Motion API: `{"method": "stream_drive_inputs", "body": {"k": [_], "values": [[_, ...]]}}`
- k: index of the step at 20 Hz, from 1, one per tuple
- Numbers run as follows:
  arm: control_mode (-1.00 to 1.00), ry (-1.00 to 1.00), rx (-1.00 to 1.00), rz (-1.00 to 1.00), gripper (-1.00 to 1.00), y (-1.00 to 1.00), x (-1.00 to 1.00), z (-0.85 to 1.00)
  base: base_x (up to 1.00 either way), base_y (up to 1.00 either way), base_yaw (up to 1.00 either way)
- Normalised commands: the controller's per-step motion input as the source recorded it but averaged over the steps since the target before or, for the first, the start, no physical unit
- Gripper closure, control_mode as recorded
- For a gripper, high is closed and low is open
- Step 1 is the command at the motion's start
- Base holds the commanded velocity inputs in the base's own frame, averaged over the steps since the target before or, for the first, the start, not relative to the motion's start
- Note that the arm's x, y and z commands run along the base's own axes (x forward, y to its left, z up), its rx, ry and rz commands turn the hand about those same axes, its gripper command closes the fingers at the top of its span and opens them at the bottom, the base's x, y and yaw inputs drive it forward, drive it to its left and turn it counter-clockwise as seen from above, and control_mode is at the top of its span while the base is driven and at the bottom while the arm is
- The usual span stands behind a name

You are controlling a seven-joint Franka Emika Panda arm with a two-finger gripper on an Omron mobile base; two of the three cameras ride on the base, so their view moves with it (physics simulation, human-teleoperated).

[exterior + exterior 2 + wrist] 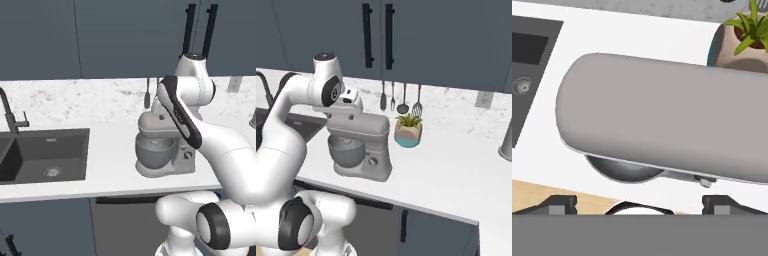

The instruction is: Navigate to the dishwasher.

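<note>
Grey metal panel: the dishwasher [122, 227] sits under the desk [110, 175] edge, directly below the stand mixer, with a dark handle strip along its top; in the right base view the dishwasher [373, 227] lies just right of the robot's base.
Desk: white top, speckled pale backsplash behind, blue-grey cabinets above and below.
Stand mixer: the mixer [162, 150] stands near the front edge of the desk, its steel bowl [346, 150] under the head; in the hand view its long grey head [662, 125] lies straight below the camera.
Sink: dark basin [45, 155] set into the desk at left, with a dark tap [11, 114] behind it.
Plant: small potted plant [408, 130] just right of the mixer, toward the wall.
Utensils: four hang on the wall [402, 97] above the plant.
Fingers: two dark tips [559, 204] at the bottom of the hand view, set wide apart, released, grasping nothing, above the mixer.
</note>
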Motion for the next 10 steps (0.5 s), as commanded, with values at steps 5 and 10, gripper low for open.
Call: {"method": "stream_drive_inputs", "body": {"k": [5, 10], "values": [[1.0, 0.0, 0.0, 0.0, -1.0, 0.0, 0.0, 0.0, -0.04, 0.01, -0.06], [1.0, 0.0, 0.0, 0.0, -1.0, 0.0, 0.0, 0.0, -0.23, 0.23, -0.04]]}}
